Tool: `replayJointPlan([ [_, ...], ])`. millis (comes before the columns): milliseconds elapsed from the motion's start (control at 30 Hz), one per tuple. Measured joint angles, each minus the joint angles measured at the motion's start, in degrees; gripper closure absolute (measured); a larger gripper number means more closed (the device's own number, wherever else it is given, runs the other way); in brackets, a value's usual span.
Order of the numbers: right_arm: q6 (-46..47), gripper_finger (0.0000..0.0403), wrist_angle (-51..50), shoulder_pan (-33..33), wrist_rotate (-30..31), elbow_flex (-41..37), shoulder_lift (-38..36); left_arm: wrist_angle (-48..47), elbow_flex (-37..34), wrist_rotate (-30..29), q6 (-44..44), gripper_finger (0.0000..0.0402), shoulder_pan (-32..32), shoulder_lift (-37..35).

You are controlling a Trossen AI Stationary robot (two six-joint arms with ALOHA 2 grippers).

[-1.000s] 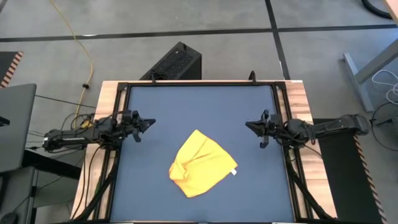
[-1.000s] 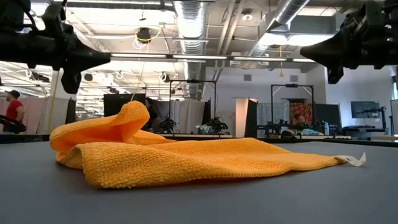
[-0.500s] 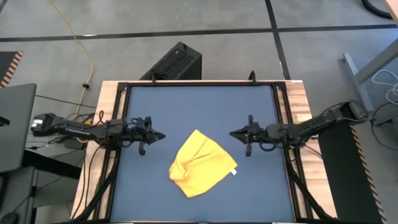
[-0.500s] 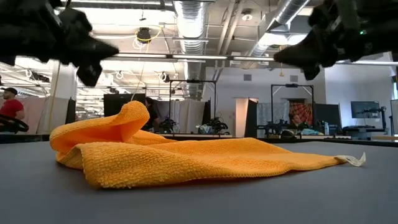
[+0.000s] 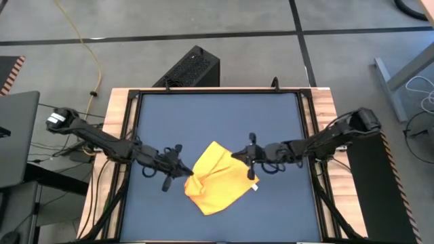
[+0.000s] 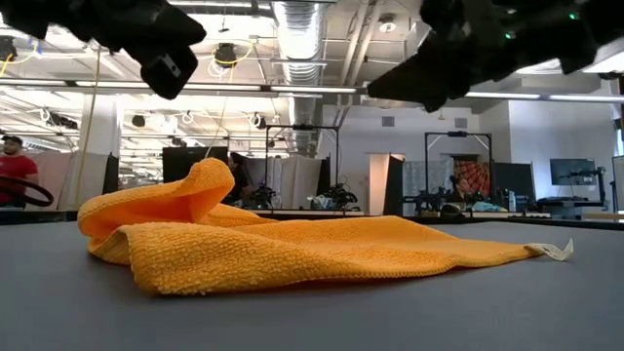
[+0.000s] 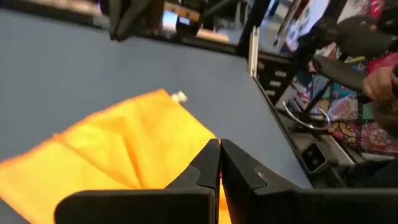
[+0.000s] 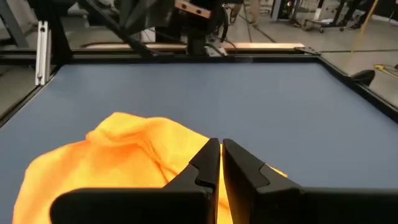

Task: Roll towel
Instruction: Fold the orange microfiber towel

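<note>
The yellow towel (image 5: 218, 177) lies crumpled on the dark blue tabletop (image 5: 217, 115), a little toward the near edge. One end is folded up into a hump (image 6: 200, 185), and its white tag (image 6: 559, 252) rests on the table at its right corner. My left gripper (image 5: 188, 172) hangs shut above the towel's left edge (image 7: 124, 149). My right gripper (image 5: 235, 155) hangs shut above its far right edge (image 8: 124, 155). In the low view both grippers, left (image 6: 166, 44) and right (image 6: 380, 93), stand well clear above the cloth.
A black frame with wooden side strips (image 5: 324, 115) borders the table. A black box (image 5: 190, 68) stands on the floor past the far edge, and a laptop (image 5: 13, 135) sits off to the left. Bare tabletop lies on the towel's far side. A person (image 6: 15, 171) shows in the room behind.
Both grippers have swung in from the table's left and right edges toward the middle and now reach over the towel, the left one also coming toward the near edge. Both stay shut. The towel has not moved.
</note>
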Motion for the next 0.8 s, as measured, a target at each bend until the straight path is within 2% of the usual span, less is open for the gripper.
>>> replayJointPlan([
  [167,1.07,0.0356,-7.75,1.83,-1.71,5.36,4.64,-3.25,6.58,-4.24,-1.95,0.0401,-5.03,7.96],
  [333,6.86,0.0356,-11.8,6.13,-1.96,8.97,8.59,-7.86,12.75,-3.35,-3.18,0.0401,-7.59,14.33],
  [433,9.18,0.0356,-13.16,9.21,-1.75,9.85,10.43,-11.71,16.27,-2.68,0.18,0.039,-8.63,17.5],
  [533,11.27,0.0356,-13.76,11.7,-1.59,10.34,10.82,-14.54,18.61,-3.6,5.22,0.0367,-8.87,20.76],
  [600,13.8,0.0356,-14.21,12.86,-1.57,10.39,10.78,-16.63,19.51,-6.35,7.28,0.0346,-8.7,22.65],
  [700,16.34,0.0356,-14.99,14.31,-1.45,10.36,10.67,-17.69,20.48,-9.19,7.34,0.031,-7.86,25.87],
  [800,17.6,0.0356,-15.51,15.56,-1.39,10.39,10.52,-18.22,21.31,-8.31,4.79,0.0275,-7.05,28.89],
])
